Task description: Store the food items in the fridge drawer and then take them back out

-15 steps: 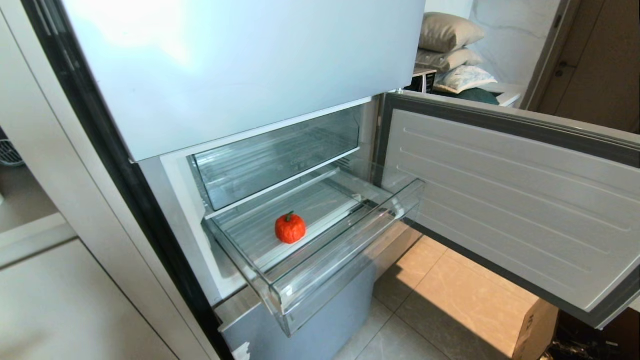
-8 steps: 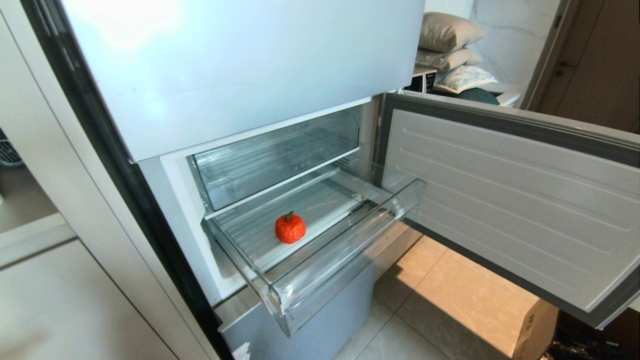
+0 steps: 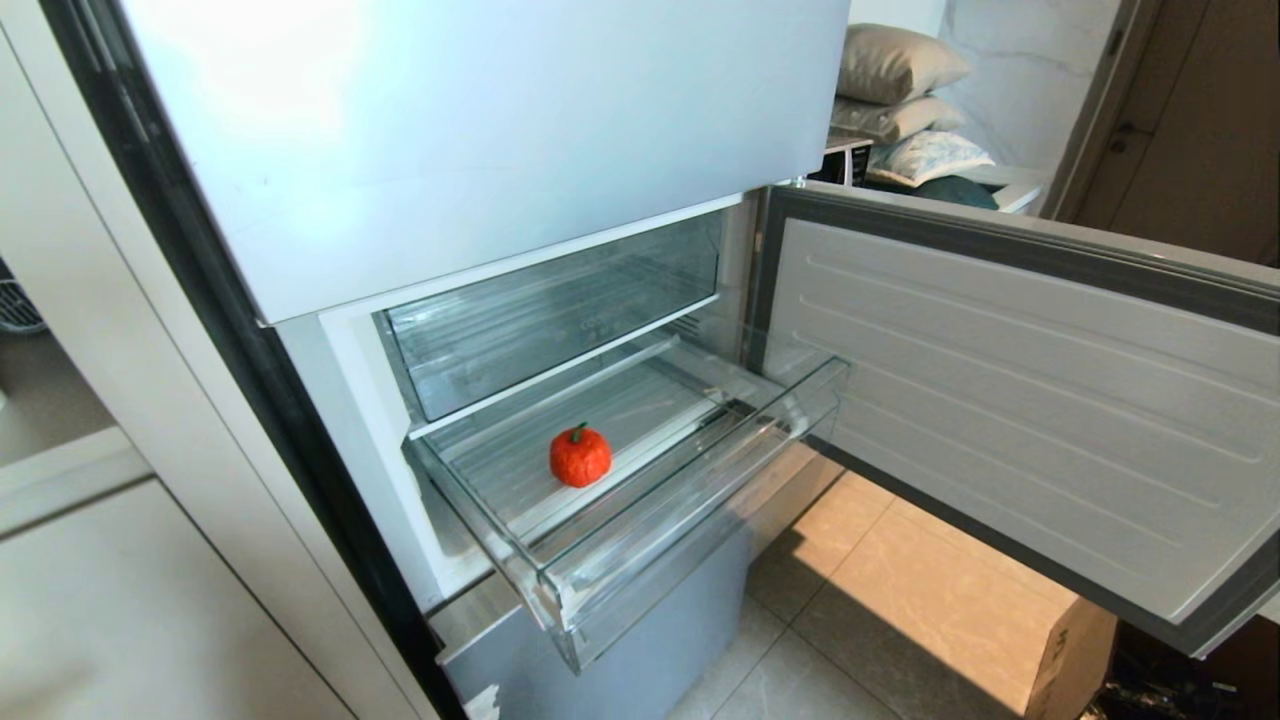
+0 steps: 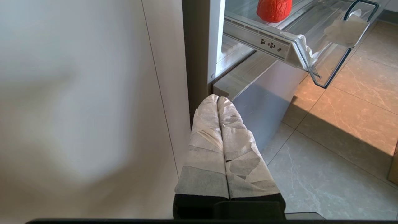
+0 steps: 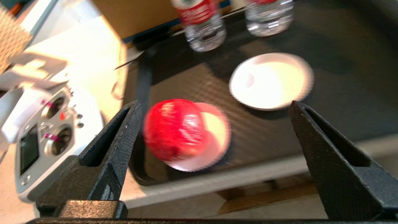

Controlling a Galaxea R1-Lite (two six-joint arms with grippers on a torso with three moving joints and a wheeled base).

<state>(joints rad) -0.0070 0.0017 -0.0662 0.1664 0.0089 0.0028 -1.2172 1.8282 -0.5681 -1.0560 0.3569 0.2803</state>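
Between my right gripper (image 5: 214, 155) fingers (image 5: 108, 149), which stand spread wide with nothing in them, sits a smooth red fruit (image 5: 172, 129) on a small white plate (image 5: 214, 137), nearer one finger than the other and touched by neither. That gap looks wide enough to take the fruit whole, which I judge is why the fingers are set so far apart before any descent. Just beyond the fruit lies a second white plate (image 5: 272, 81), bare, and both plates rest on a dark tray (image 5: 192, 81); farther out stand two clear water bottles (image 5: 203, 26), and off to one side of my fingers a grey remote controller (image 5: 43, 140) lies beside the tray. My left gripper (image 4: 217, 101) hangs parked low by the fridge's lower front, its taped fingers (image 4: 205, 130) pressed together and holding nothing, well clear of the work. Out past those fingertips the fridge drawer (image 3: 690, 500) is pulled forward, torn white tape (image 4: 306, 51) at its near front corner, and inside it a fuzzy orange-red fruit (image 3: 580, 456) with a green stem already sits on the ribbed clear floor, apart from the walls. Left open like this, the drawer keeps room for the next piece. Neither arm shows in the head view, where the fridge door (image 3: 1020, 400) stands swung wide to the drawer's far side. My reading is that storing is partly done: one piece in, one still on its plate waiting to be gripped.
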